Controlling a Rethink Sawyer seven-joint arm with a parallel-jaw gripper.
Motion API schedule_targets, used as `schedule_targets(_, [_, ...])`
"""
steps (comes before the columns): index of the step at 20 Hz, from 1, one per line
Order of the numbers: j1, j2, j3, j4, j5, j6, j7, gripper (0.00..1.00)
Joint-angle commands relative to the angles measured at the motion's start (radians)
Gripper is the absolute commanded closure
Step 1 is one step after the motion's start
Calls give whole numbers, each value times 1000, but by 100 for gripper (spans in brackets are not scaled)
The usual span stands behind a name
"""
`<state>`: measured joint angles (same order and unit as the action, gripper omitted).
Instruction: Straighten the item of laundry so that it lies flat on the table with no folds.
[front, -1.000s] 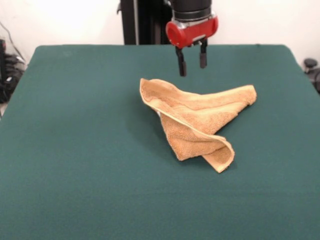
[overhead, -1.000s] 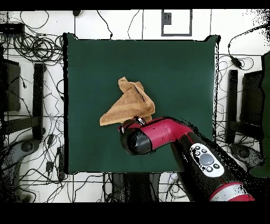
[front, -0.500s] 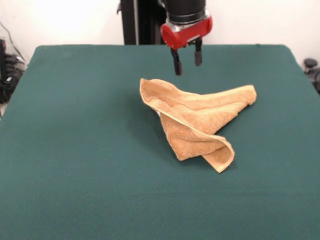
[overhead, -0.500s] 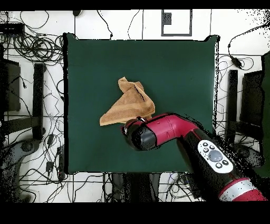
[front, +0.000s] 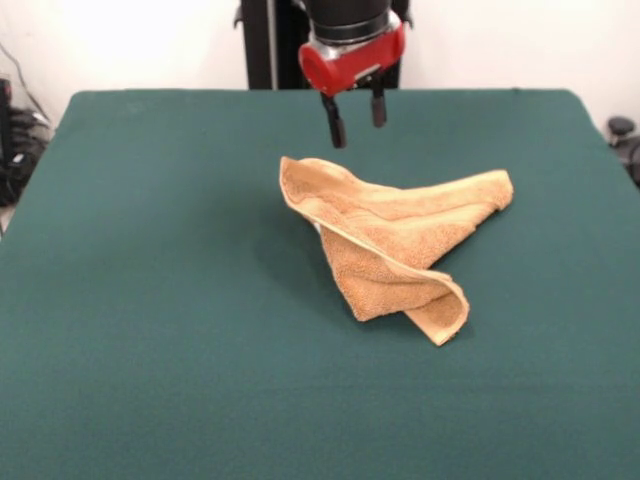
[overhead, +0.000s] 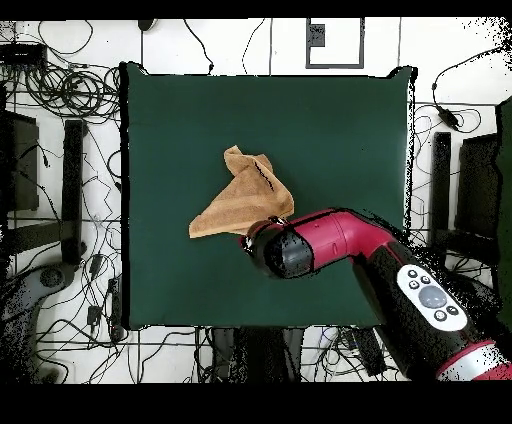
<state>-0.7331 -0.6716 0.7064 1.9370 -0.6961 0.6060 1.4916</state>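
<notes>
The item of laundry (front: 392, 236), a tan-orange terry towel, lies crumpled in a rough triangle near the middle of the table (front: 150, 260). One corner is folded over toward the near side and a long flap runs to the right. My gripper (front: 356, 124) hangs open and empty above the table, just behind the towel's far-left corner and clear of the cloth. From overhead, the towel (overhead: 244, 199) sits left of centre on the table (overhead: 340, 140), and the red arm head (overhead: 287, 250) covers the gripper right beside the towel's lower edge.
The dark green table spreads wide on all sides of the towel. Cables and black stands (overhead: 70, 180) lie on the floor around it. The red arm (overhead: 420, 300) reaches in over the table's lower right corner in the overhead view.
The open gripper has drifted left and slightly up in the front view, staying behind the towel. From overhead the arm head has slid right. The towel has not moved.
</notes>
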Motion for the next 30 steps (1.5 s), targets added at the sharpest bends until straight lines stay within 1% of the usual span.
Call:
schedule_targets(1, [0,16,119,4,-28,81,-262,0])
schedule_targets(5, [9,-41,127,115,-23,23,-161,0])
schedule_targets(9, [26,-101,129,166,-9,-1,-89,0])
schedule_targets(11, [21,-98,136,146,5,33,-110,0])
schedule_targets(15, [6,-51,153,45,25,149,-226,0])
schedule_targets(17, [4,-47,157,23,32,175,-243,0])
schedule_targets(20, [0,-56,172,17,47,183,-239,0])
schedule_targets(24, [-36,-113,215,74,67,153,-217,0])
schedule_targets(30, [-78,-165,244,235,47,53,-120,0])
